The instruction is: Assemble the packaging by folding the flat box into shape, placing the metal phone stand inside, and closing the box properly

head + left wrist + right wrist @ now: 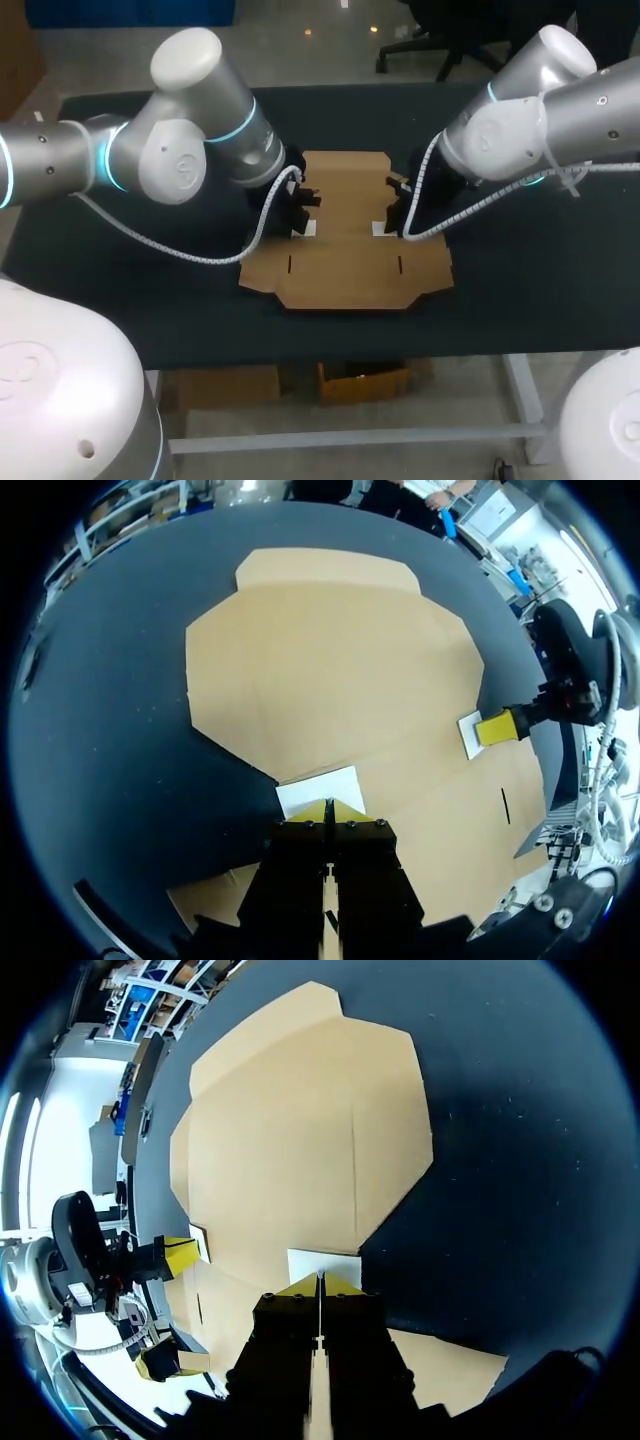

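**Both pincers closed at the flat box's sides**

Your flat box [345, 255] lies mostly unfolded on the dark bench [150, 290], midway between your two arms. Your left pincer [328, 810] has its yellow tips pressed together at the left white patch [320, 788] on the box's side edge. Your right pincer [320, 1282] is closed the same way, with its tips at the right white patch [322, 1260] on the opposite edge.

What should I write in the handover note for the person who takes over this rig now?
Left end effector: shut, tips at a white patch on the flat box's left side.
Right end effector: shut, tips at the other white patch on its right side.
Box lies mostly unfolded on the table. Phone stand not in view.
Done: two small side tabs folded in.
Left: fold, insert stand, close.
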Controlling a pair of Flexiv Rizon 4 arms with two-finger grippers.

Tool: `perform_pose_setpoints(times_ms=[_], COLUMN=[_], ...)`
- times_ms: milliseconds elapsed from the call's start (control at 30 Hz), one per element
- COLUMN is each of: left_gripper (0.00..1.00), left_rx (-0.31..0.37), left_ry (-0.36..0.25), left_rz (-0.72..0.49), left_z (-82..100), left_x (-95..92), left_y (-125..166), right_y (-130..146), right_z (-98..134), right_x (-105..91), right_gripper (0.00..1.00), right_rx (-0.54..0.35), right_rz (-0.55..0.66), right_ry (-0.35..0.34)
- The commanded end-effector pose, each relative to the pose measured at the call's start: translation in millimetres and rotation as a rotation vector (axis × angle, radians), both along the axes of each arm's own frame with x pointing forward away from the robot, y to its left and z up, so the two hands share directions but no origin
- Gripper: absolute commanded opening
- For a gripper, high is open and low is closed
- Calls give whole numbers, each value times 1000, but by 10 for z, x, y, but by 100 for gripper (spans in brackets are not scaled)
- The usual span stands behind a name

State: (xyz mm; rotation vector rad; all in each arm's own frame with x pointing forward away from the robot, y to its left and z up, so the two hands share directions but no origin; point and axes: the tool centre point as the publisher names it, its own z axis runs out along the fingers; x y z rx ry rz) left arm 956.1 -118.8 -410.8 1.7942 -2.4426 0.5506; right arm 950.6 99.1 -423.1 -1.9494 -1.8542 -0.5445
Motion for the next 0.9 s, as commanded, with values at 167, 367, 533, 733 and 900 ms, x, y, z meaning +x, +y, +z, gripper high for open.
perform_pose_setpoints(times_ms=[167, 367, 533, 733, 900], left_gripper=[0, 0, 0, 0, 0], left_rx=[24, 33, 55, 73, 79], left_ry=[-2, -27, -44, -53, -52], left_rz=[8, 11, 13, 21, 33], left_z=[14, 150, 250, 342, 398], left_x=[-28, -73, -94, -88, -68], left_y=[-13, 25, 56, 99, 181], right_y=[-22, -76, -147, -270, -373], right_z=[4, 139, 232, 301, 330], right_x=[12, -30, -56, -79, -83], right_gripper=[0, 0, 0, 0, 0], right_rx=[0, 8, 25, 63, 83], right_rz=[-5, -21, -36, -44, -52], right_ry=[5, -18, -37, -51, -48])
